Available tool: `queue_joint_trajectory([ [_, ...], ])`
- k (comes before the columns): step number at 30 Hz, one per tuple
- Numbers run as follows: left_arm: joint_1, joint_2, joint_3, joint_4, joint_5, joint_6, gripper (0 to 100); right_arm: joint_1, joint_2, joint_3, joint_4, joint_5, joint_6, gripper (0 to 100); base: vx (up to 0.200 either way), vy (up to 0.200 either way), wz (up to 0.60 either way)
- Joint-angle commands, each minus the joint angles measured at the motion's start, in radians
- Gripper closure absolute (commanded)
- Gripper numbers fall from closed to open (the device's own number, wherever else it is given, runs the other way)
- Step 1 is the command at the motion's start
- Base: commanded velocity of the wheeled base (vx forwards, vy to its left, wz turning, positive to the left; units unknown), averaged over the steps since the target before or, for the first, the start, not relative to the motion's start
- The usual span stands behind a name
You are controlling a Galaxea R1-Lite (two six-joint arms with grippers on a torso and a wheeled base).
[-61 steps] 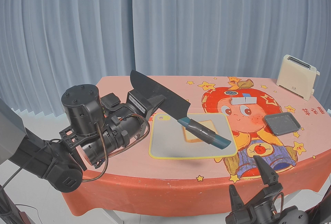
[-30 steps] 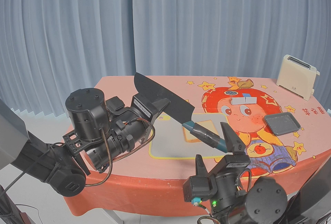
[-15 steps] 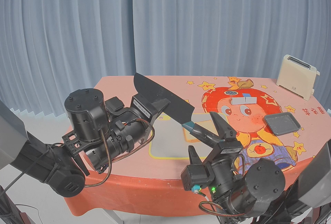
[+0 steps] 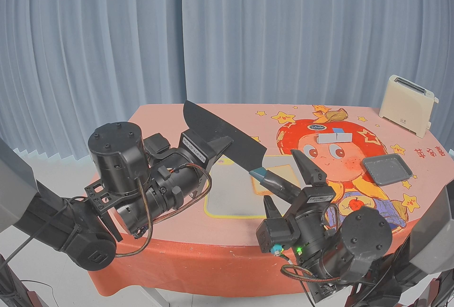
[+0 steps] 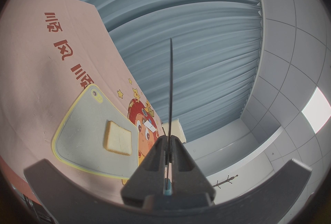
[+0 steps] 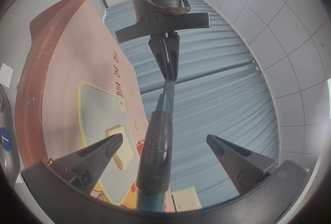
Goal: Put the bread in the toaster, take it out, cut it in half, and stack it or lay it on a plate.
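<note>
The left pincer [image 4: 228, 140] is clamped tight on the flat of a cleaver [image 4: 222, 130], its two black wedge-shaped fingers pressed against either face of the broad, matte black blade. The blade is held in the air over the left part of the tabletop [image 4: 213, 230], and from the left wrist it appears edge-on as a thin dark line [image 5: 170, 90]. The cleaver's rounded handle [image 6: 155, 152], dark rubbery grey with teal at both ends, slopes down over the cutting board [image 4: 227, 194].

The right pincer [image 4: 281, 175] is spread wide, its pointed fingers straddling that handle. In the right wrist view each finger stands apart from the handle, gripping nothing.

The slice of bread [image 5: 118, 137], square with a pale crumb and a tan crust, lies flat and whole on the cutting board, a smooth grey sheet with rounded corners and a yellow rim. To the right a shallow, dark grey rectangular plate [image 4: 387, 168] rests on the pink cartoon-printed cloth, and the boxy cream toaster [image 4: 407, 104] stands at the far right corner.
</note>
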Motion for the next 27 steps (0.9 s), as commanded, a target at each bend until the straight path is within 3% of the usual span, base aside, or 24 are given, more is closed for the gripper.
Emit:
queue_joint_trajectory([
  [1, 0.000, -0.004, 0.002, 0.000, 0.000, -0.001, 100, -0.012, -0.001, -0.001, -0.014, 0.004, -0.001, 0, 0.000, 0.000, 0.00],
  [15, -0.015, -0.004, 0.012, 0.002, -0.003, -0.001, 100, -0.024, 0.015, -0.011, -0.015, 0.027, 0.001, 0, 0.000, 0.000, 0.00],
  [16, -0.025, -0.004, 0.014, 0.002, -0.002, -0.001, 100, -0.024, 0.016, -0.011, -0.015, 0.027, 0.001, 100, 0.000, 0.000, 0.00],
  [27, -0.035, -0.004, 0.018, 0.000, -0.003, -0.001, 100, -0.020, 0.016, -0.007, -0.015, 0.027, 0.001, 100, 0.000, 0.000, 0.00],
])
